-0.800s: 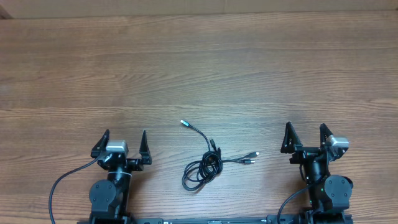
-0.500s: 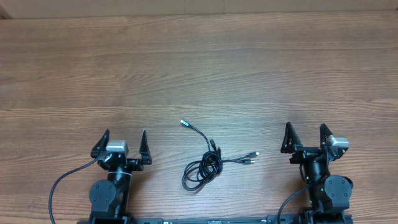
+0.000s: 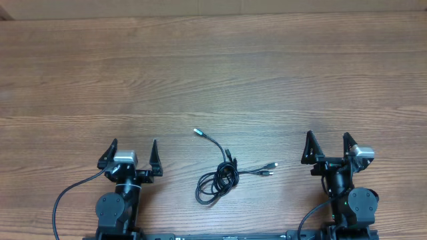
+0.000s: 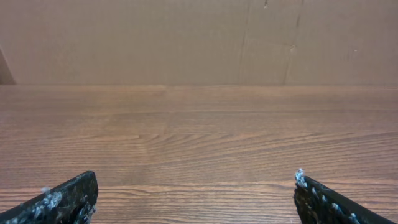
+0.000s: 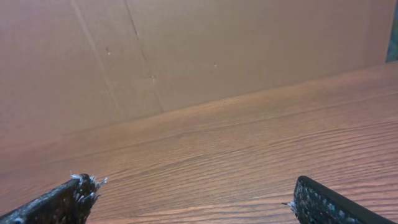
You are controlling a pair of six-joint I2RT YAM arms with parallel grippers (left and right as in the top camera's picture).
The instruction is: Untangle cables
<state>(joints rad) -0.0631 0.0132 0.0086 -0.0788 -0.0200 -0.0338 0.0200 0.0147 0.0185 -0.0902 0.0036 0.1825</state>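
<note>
Overhead: cables [image 3: 217, 175] lie on the surface [image 3: 213, 67] in one loose tangled coil. The teal tip [image 3: 196, 131] runs out to the coil's far-left and the silvery plugs [image 3: 270, 168] out to its right. Well apart on the coil's left sits the left pincer [image 3: 133, 147], well apart on its right the right pincer [image 3: 327, 137] — both released, grasping nothing.
Left wrist: fingers [image 4: 62, 202] spread wide over wood grain, brown panel [image 4: 199, 37] behind.
Right wrist: same — fingers [image 5: 329, 202] wide apart.
</note>
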